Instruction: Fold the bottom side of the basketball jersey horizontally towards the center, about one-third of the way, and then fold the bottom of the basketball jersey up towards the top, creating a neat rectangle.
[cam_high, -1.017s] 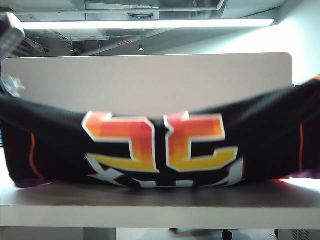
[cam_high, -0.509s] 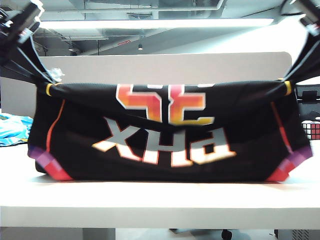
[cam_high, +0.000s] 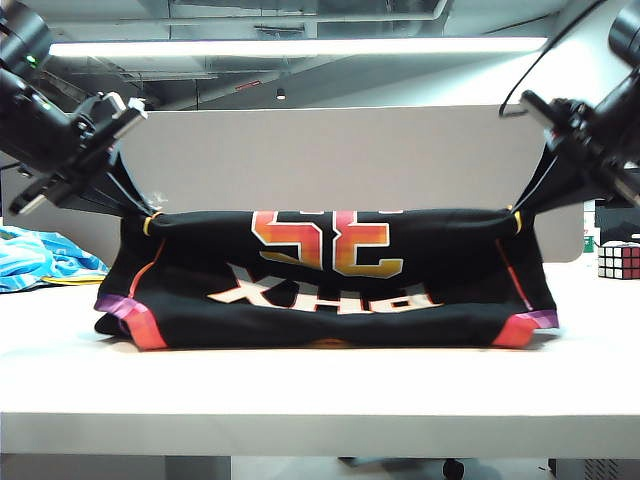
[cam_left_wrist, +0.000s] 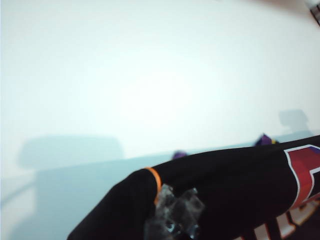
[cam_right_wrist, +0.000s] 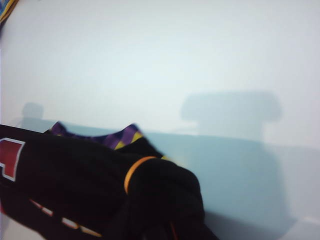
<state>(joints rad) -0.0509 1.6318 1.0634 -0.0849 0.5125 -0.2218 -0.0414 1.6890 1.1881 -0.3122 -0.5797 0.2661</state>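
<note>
exterior, jersey: the basketball jersey (cam_high: 330, 280) lay across the white table (cam_high: 320, 390), front face doubled over, one edge lifted clear of the rest at both corners.
exterior, look: black, number in red-orange-yellow gradient reading upside down, white lettering under it, orange piping down the sides, purple-to-red trim at the low corners.
exterior, left gripper: left gripper (cam_high: 138, 205) stood at the left raised corner, pressed together on the fabric by the yellow trim.
exterior, right gripper: right gripper (cam_high: 528, 205) stood at the right raised corner, also pinching cloth; the edge sagged a little between the two.
exterior, other: blue-white cloth (cam_high: 40, 258) off to the left, puzzle cube (cam_high: 618, 260) off to the right, both apart from the jersey.
left wrist, grip: clear fingertips (cam_left_wrist: 175, 212) clamped on a black bunch beside an orange band; table pale behind.
right wrist, grip: fingers hidden under bunched black cloth (cam_right_wrist: 160, 195); orange band and purple-yellow trim showed.
handling (judged): light, limp, probably slick knit; drapes and slips, no stiffness.
hold points (judged): best taken at the two corners of the edge, kept level and taut so the fold lands straight.
</note>
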